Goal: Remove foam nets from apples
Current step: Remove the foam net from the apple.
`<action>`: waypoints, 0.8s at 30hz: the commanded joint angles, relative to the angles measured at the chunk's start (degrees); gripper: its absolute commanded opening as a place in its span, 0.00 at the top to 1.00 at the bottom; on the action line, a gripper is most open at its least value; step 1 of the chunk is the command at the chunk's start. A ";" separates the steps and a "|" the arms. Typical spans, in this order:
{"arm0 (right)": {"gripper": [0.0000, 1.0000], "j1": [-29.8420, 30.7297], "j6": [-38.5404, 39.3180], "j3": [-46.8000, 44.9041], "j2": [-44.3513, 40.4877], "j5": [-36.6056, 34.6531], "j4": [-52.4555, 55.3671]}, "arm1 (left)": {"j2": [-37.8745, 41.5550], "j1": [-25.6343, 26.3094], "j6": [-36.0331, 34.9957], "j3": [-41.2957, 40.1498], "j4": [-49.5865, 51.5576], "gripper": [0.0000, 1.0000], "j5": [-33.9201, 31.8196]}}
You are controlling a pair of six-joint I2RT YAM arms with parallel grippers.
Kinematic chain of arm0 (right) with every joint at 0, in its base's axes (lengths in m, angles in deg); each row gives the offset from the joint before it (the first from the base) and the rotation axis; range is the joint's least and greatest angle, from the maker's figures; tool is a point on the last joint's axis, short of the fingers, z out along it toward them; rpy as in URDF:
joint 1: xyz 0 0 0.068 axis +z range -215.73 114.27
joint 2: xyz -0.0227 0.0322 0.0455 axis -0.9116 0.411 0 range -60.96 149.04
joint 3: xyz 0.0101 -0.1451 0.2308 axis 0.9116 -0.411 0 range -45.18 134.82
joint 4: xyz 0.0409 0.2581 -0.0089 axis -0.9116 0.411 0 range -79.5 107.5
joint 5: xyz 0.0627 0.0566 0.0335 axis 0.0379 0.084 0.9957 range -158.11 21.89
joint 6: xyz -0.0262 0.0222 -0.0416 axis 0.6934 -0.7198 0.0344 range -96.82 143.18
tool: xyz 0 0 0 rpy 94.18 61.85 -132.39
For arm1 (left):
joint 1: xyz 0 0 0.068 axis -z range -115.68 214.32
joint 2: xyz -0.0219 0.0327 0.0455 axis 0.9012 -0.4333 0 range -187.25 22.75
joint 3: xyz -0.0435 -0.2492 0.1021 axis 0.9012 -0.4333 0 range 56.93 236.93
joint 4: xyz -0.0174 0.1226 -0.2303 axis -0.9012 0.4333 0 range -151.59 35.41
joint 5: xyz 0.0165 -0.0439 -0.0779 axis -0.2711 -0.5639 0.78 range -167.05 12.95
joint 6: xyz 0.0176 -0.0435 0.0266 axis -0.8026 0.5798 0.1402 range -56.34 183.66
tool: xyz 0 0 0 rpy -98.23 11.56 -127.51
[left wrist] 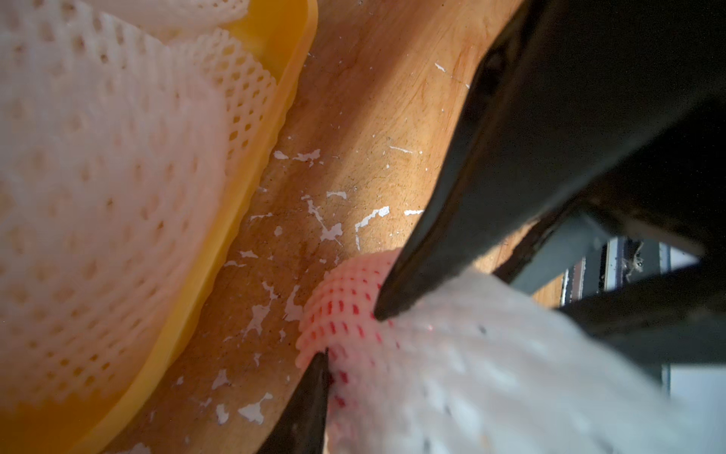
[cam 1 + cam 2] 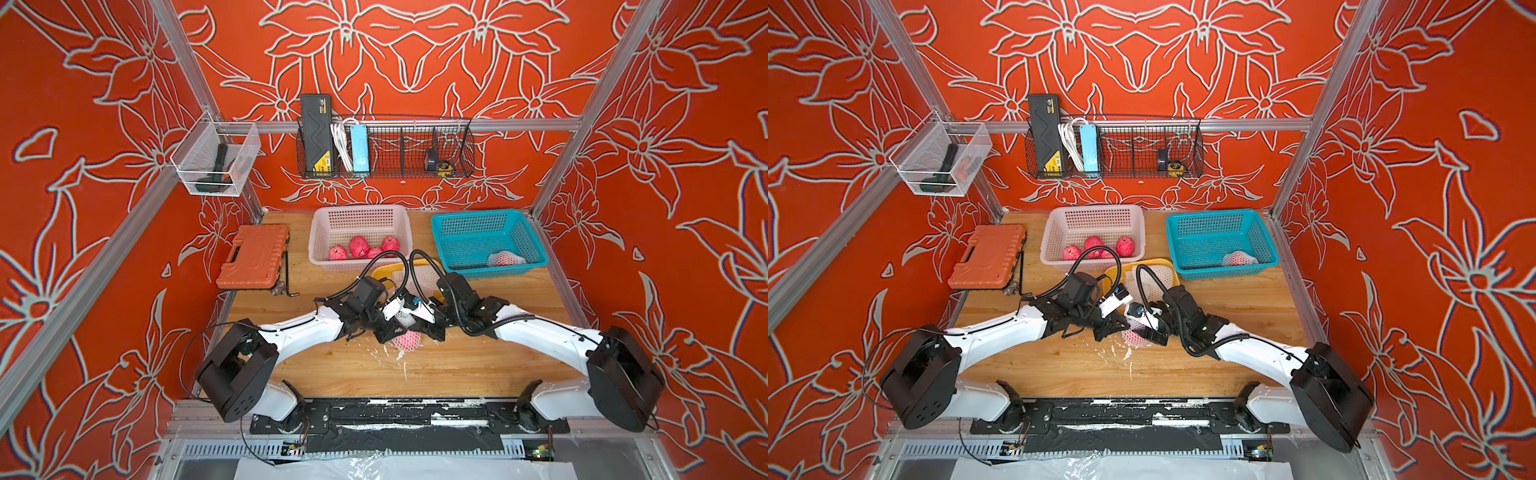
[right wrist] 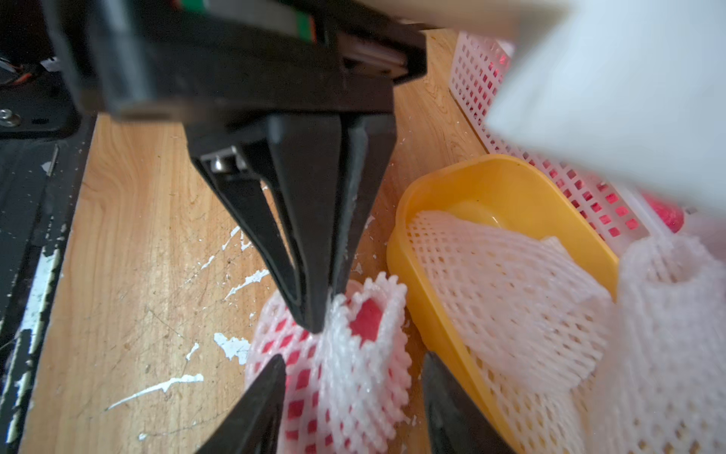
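Count: six small round pinkish-red apples (image 2: 358, 246), only two of them with a white foam mesh net on.
- Four sat in the white perforated plastic basket (image 2: 357, 216) at the back.
- One sat in the teal perforated plastic basket (image 2: 478, 220) beside it, with the net loose round it.
- One lay on the wooden table (image 2: 478, 365) in front, between the two arms.

Loose foam nets (image 3: 510, 298) lay piled in the one yellow plastic tray (image 3: 510, 184), just in front of the white basket. There were at least two; the exact count couldn't be made out.

Grippers:
- The left gripper (image 3: 319, 316) was clenched, its tips pinching the top edge of the table apple's net (image 3: 353, 385). Red skin (image 3: 367, 318) showed through the net's open mouth.
- The right gripper (image 3: 351, 363) was released. Its jaws stood spread on either side of the same netted apple, with no grip on it.

Many small white flakes (image 2: 386, 353) were scattered on the wood around that apple.

Other items:
- One orange plastic tool case (image 2: 253, 257) lay closed on the table's left side.
- One black wire rack (image 2: 415, 149) hung on the back wall. It held one black box (image 2: 316, 133) with a yellow label, one coiled white cable (image 2: 338, 141), one blue power strip (image 2: 359, 149) and one tape measure (image 2: 442, 166).
- One clear mesh bin (image 2: 208, 166) hung on the left frame with a dark tool in it.

Writing: the black box's label was too small to read, and nothing else was legible.
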State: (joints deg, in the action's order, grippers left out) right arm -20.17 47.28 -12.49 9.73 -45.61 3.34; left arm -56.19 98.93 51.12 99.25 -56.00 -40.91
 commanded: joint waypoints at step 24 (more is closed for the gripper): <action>0.77 -1.59 0.80 4.05 3.53 10.98 3.74 | 2.75 2.83 -0.60 -0.93 -0.89 0.99 2.00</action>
State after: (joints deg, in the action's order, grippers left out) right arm -21.66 47.69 -10.65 12.55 -37.43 7.17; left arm -53.37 101.10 51.32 99.12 -55.33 -40.67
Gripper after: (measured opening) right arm 0.238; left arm 0.047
